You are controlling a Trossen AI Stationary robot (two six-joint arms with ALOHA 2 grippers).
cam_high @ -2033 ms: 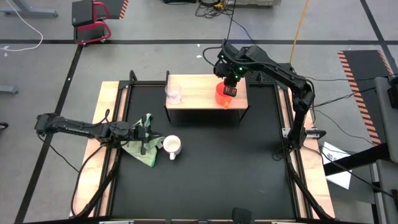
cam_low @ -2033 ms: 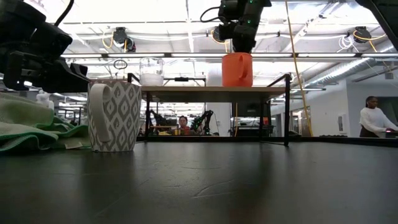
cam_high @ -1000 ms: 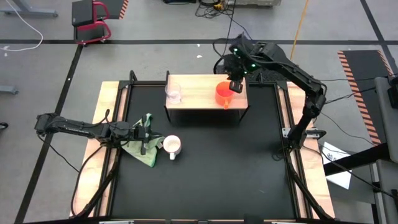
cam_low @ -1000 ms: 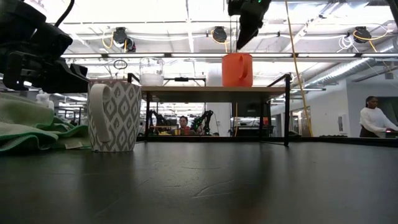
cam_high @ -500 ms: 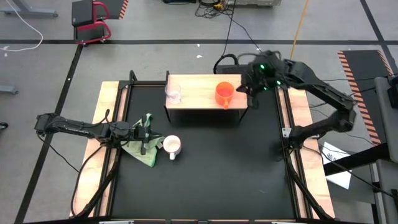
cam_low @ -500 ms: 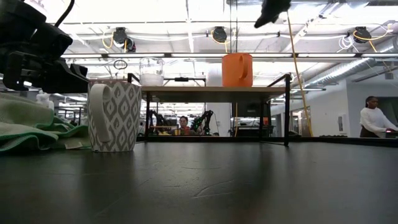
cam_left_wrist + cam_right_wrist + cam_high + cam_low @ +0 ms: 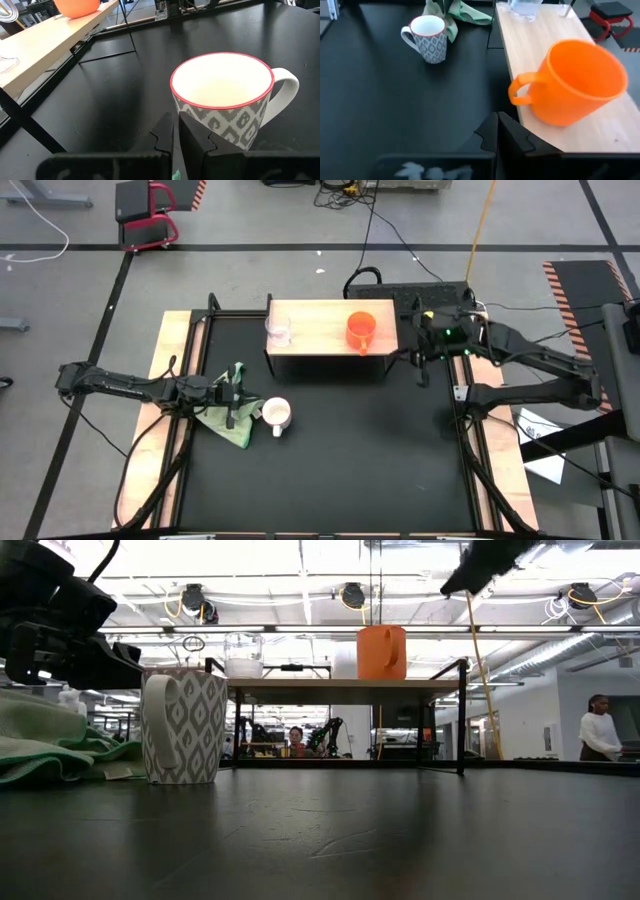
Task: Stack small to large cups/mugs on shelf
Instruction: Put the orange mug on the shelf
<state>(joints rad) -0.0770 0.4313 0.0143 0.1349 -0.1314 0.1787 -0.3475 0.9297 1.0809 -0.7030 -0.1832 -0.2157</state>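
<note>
Now the right gripper (image 7: 421, 366), fingers closed and empty, has pulled back off the shelf (image 7: 320, 340), leaving the orange mug (image 7: 360, 330) standing there well apart from the glass cup (image 7: 279, 330); white mug (image 7: 276, 415) remains on the table beside the near-closed left gripper (image 7: 233, 392).

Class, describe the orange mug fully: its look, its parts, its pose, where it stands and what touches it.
The orange mug is plain bright orange, smooth and opaque, possibly plastic, with one loop handle at its side. It stands upright, mouth up, and looks empty. It rests on the light wooden top of the shelf, toward the right end, near the front edge. The clear glass cup stands apart at the other end. Only the shelf top touches the mug; the right tool is shut and off to the shelf's right, clear of it.
</note>
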